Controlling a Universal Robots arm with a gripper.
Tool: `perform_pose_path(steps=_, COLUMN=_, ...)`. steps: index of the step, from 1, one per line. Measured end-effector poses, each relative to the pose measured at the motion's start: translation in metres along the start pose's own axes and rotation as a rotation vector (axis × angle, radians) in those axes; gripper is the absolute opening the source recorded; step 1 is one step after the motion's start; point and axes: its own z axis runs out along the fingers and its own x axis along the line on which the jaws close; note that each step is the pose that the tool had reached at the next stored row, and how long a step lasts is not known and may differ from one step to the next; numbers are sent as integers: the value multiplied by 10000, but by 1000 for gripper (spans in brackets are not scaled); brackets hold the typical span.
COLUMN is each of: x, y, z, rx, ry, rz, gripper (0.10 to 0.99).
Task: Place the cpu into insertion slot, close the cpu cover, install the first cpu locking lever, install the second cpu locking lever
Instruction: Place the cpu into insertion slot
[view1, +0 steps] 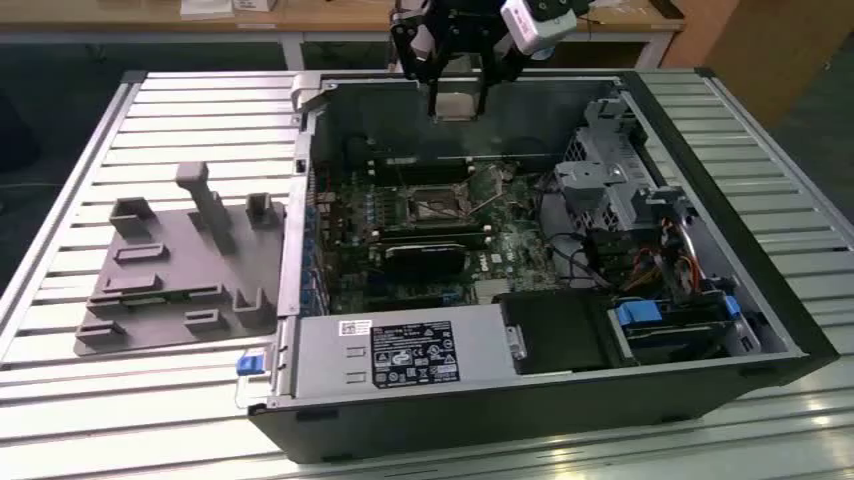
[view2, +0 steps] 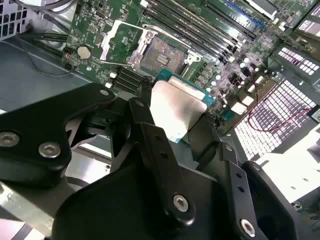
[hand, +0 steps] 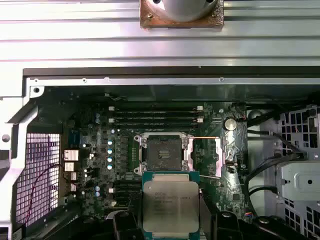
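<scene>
So the pincer (view1: 454, 92) is clamped on the cpu (view1: 455, 107), holding it up in the air well above the insertion slot (view1: 434, 205), roughly level with the open top of the computer case (view1: 747, 250). The chip is nowhere near seated, there's clear space between it and the slot.

In the second wrist view you get the best look at the grip: the black fingers (view2: 150, 135) press on opposite edges of the cpu (view2: 177, 107), silvery top facing the camera, green edge peeking out on the side toward the insertion slot (view2: 160, 52). In the first wrist view the cpu (hand: 171, 207) sits just short of the insertion slot (hand: 162, 152) in the picture, squared up with it pretty nicely.

The slot itself is uncovered, its dark contact field in plain sight inside the silver rim. The cpu cover (hand: 221, 157) is flipped open and standing off to one side of the slot; in the second wrist view it's the silvery frame (view2: 120, 42) right next to the slot.

Other stuff around the slot: the green motherboard (hand: 100, 165) it's part of, and long memory slots (hand: 155, 117) running along one side. Outside the case, off to the exterior view's left of the slot, a grey fixture (view1: 174, 270) lies on the slatted tabletop (view1: 200, 120).
</scene>
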Motion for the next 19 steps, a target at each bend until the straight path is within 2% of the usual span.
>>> perform_pose_path(steps=12, x=0, y=0, z=1, rx=1, ry=0, rz=0, gripper=537)
perform_pose_path(steps=19, x=-2, y=-8, z=90, rx=27, ry=0, rz=0, gripper=537)
